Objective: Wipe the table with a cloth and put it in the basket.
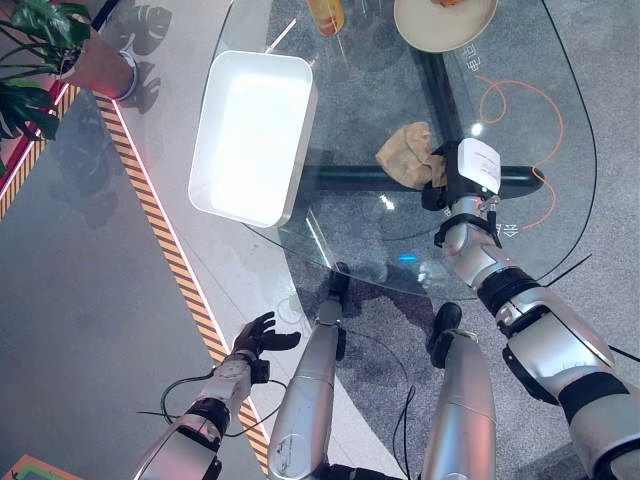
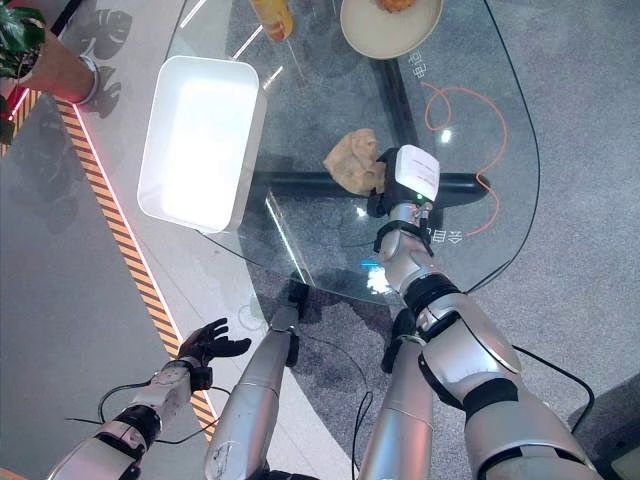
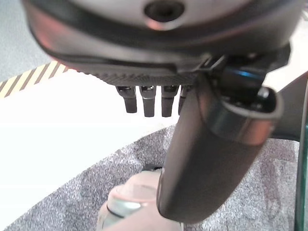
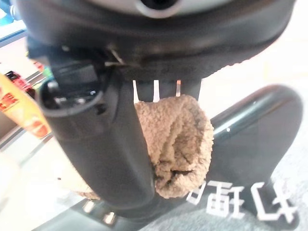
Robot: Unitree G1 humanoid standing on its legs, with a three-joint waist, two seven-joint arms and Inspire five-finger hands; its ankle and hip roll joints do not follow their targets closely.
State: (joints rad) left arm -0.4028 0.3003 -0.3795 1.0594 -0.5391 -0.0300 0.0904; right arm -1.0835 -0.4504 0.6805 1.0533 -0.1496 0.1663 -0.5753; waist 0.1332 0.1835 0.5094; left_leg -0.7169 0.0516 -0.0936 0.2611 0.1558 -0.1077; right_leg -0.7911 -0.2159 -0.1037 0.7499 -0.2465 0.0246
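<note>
A crumpled tan cloth lies on the round glass table, near its middle. My right hand grips the cloth by its right side; in the right wrist view the cloth is bunched between the thumb and the fingers. The white rectangular basket stands on the table's left part, a short way left of the cloth, with nothing in it. My left hand hangs low beside the table over the floor, fingers spread and holding nothing.
A beige plate with food and an orange bottle stand at the table's far edge. An orange line is printed on the glass. A potted plant and striped floor tape lie to the left.
</note>
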